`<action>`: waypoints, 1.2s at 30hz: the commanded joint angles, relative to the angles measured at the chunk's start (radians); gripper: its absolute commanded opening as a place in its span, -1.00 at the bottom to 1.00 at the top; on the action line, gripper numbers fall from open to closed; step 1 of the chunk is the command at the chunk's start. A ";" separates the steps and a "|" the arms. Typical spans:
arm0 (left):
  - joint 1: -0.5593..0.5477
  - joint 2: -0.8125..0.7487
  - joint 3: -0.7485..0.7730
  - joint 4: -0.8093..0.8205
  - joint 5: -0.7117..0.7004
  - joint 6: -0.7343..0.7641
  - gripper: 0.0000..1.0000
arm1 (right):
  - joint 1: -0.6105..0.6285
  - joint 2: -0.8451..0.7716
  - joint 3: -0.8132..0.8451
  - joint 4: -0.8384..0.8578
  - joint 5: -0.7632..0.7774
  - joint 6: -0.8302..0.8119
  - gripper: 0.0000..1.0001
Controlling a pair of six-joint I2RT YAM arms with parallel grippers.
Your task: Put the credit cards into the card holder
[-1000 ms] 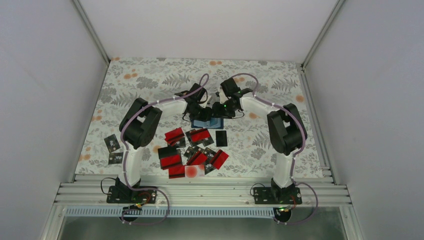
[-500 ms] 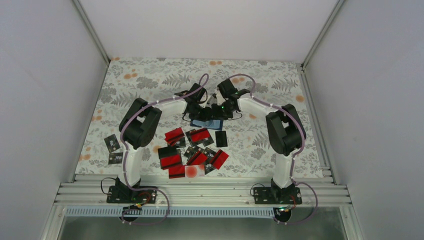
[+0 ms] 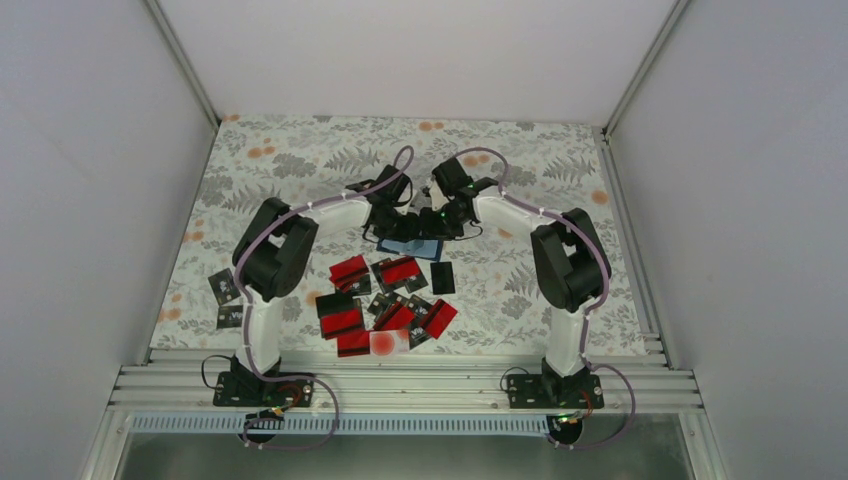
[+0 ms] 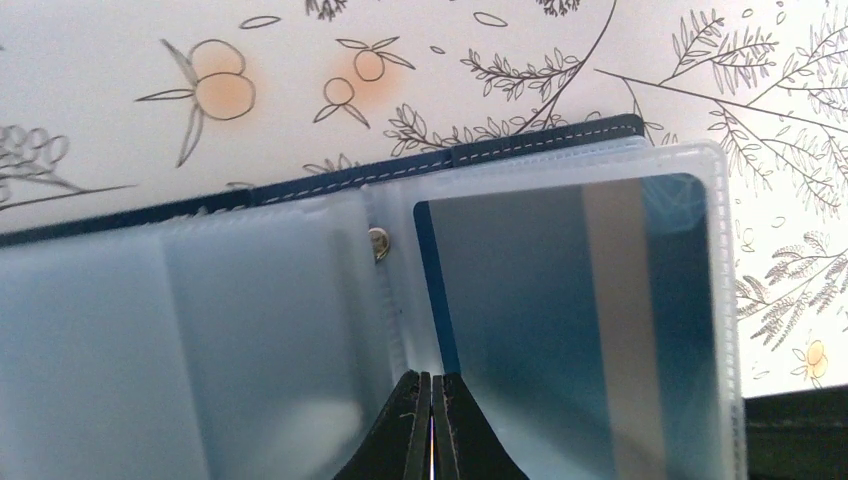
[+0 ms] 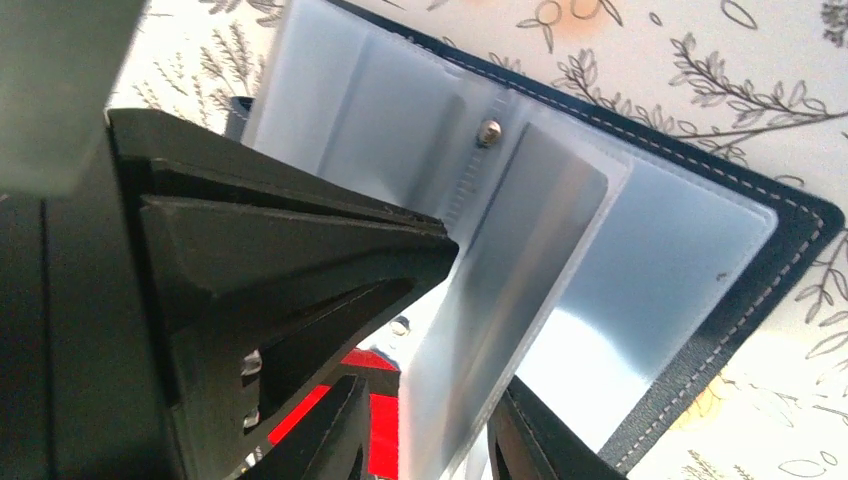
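Tight in the middle: the left gripper (image 4: 432, 400) and right gripper (image 5: 430, 430) crowd nose to nose over the card holder (image 3: 412, 244), with no lane between them. From the right wrist, the left gripper's black body walls off that whole side, and a raised plastic sleeve (image 5: 500, 290) stands between the right's parted fingers. Nearer the arm bases, credit cards (image 3: 385, 300) litter the approach. Beyond the holder the floral cloth (image 3: 300, 150) lies open. Two black cards (image 3: 224, 287) sit well off left.

The card holder (image 3: 412, 246) on the table (image 3: 300, 160), just behind the credit cards (image 3: 385, 300).
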 commanded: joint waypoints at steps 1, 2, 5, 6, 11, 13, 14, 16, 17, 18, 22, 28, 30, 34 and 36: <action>-0.005 -0.084 -0.003 -0.028 -0.004 -0.019 -0.94 | 0.023 0.017 0.049 0.028 -0.028 -0.011 -0.36; -0.003 -0.093 -0.002 -0.033 -0.004 -0.021 -0.94 | 0.023 0.019 0.051 0.029 -0.031 -0.011 -0.36; 0.002 -0.125 -0.006 -0.045 -0.009 -0.029 -0.90 | 0.025 0.027 0.058 0.029 -0.038 -0.011 -0.36; 0.003 -0.136 -0.010 -0.048 -0.012 -0.032 -0.89 | 0.025 0.030 0.062 0.028 -0.041 -0.013 -0.36; 0.017 -0.193 -0.035 -0.059 -0.033 -0.041 -0.86 | 0.027 0.041 0.079 0.025 -0.043 -0.014 -0.36; 0.025 -0.212 -0.047 -0.062 -0.049 -0.042 -0.86 | 0.029 0.047 0.085 0.027 -0.051 -0.014 -0.36; 0.030 -0.222 -0.056 -0.061 -0.057 -0.045 -0.86 | 0.030 0.053 0.091 0.026 -0.055 -0.014 -0.36; 0.041 -0.244 -0.079 -0.056 -0.074 -0.050 -0.86 | 0.032 0.063 0.102 0.027 -0.065 -0.014 -0.35; 0.046 -0.258 -0.089 -0.054 -0.081 -0.051 -0.86 | 0.034 0.069 0.110 0.028 -0.072 -0.014 -0.35; 0.051 -0.269 -0.099 -0.054 -0.089 -0.052 -0.86 | 0.036 0.077 0.119 0.030 -0.080 -0.014 -0.35; 0.072 -0.305 -0.137 -0.052 -0.109 -0.050 -0.86 | 0.047 0.123 0.171 0.038 -0.124 -0.014 -0.35; 0.104 -0.368 -0.204 -0.034 -0.146 -0.054 -0.86 | 0.054 0.195 0.255 0.068 -0.208 -0.019 -0.35; 0.114 -0.389 -0.228 -0.022 -0.153 -0.056 -0.84 | 0.053 0.209 0.268 0.089 -0.249 -0.021 -0.34; 0.124 -0.405 -0.268 -0.003 -0.166 -0.052 -0.74 | 0.049 0.209 0.287 0.108 -0.282 -0.030 -0.33; 0.126 -0.413 -0.290 0.011 -0.165 -0.048 -0.68 | 0.042 0.187 0.274 0.116 -0.279 -0.035 -0.33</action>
